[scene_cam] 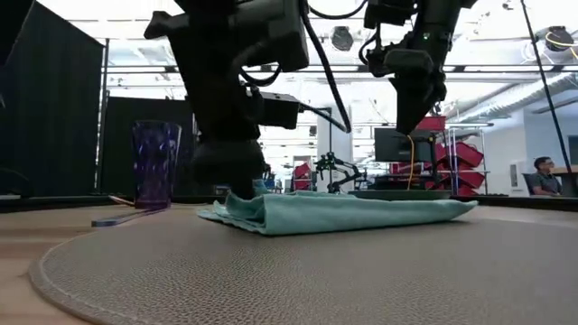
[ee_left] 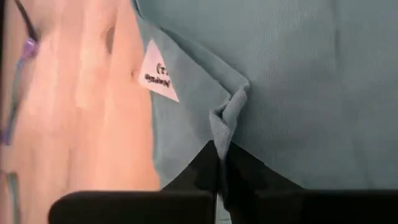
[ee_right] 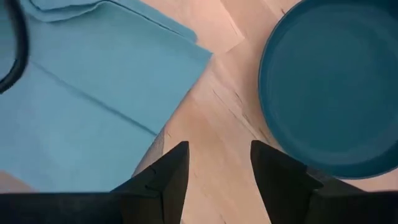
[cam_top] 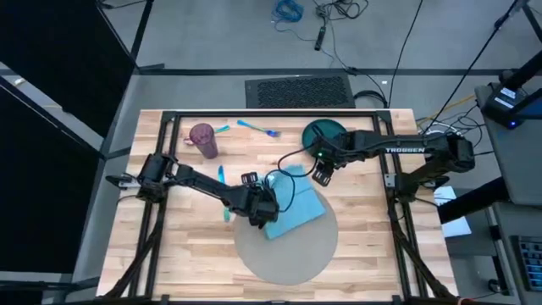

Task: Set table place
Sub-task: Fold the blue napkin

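A: How far along is the setup?

B: Barely started, it seems. The grey placemat (cam_top: 284,254) is laid at 6 o'clock on the worktop (cam_top: 360,220). A fold of the teal napkin (cam_top: 298,206) is pinched by the left hand (cam_top: 264,212), closed on the cloth at the mat's 10 o'clock side.

A: And the rest?

B: The right hand (cam_top: 322,174) is held apart above bare wood beside the plate (cam_top: 324,135). Plate, purple cup (cam_top: 203,140) and cutlery (cam_top: 258,129) are still to be placed.
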`<control>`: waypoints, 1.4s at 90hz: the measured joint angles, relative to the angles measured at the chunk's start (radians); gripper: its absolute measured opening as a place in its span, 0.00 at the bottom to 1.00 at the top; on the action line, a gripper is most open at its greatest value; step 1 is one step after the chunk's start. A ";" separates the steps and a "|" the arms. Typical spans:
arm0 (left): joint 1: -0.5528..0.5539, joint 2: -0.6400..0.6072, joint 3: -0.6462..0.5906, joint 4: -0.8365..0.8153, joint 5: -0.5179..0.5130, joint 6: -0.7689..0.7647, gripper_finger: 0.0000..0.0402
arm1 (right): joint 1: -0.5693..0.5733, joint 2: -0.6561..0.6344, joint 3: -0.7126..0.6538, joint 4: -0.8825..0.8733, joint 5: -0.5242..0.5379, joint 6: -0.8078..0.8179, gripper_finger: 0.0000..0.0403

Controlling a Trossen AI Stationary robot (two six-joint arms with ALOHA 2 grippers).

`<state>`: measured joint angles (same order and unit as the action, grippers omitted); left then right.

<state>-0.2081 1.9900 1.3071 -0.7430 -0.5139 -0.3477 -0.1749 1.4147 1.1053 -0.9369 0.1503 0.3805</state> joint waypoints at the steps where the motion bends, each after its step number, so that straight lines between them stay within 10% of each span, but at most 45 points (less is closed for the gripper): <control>1: 0.000 0.000 0.000 0.000 0.003 -0.005 0.00 | 0.000 0.000 0.000 0.000 0.000 0.000 0.39; 20: -0.002 0.000 0.000 0.001 0.043 -0.001 0.06 | 0.000 0.000 0.000 0.000 0.000 0.000 0.39; 56: -0.001 -0.001 0.000 -0.017 -0.075 -0.112 0.46 | 0.015 0.000 0.000 -0.001 -0.025 0.000 0.39; 103: 0.018 -0.001 0.041 -0.032 -0.151 -0.112 0.48 | 0.020 0.000 0.000 -0.003 -0.022 -0.002 0.39; 126: 0.026 -0.003 0.122 0.089 -0.118 0.141 0.48 | 0.020 0.000 0.000 -0.005 -0.019 -0.008 0.39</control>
<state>-0.1823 1.9873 1.4296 -0.6544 -0.6321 -0.2069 -0.1551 1.4147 1.1053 -0.9415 0.1308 0.3729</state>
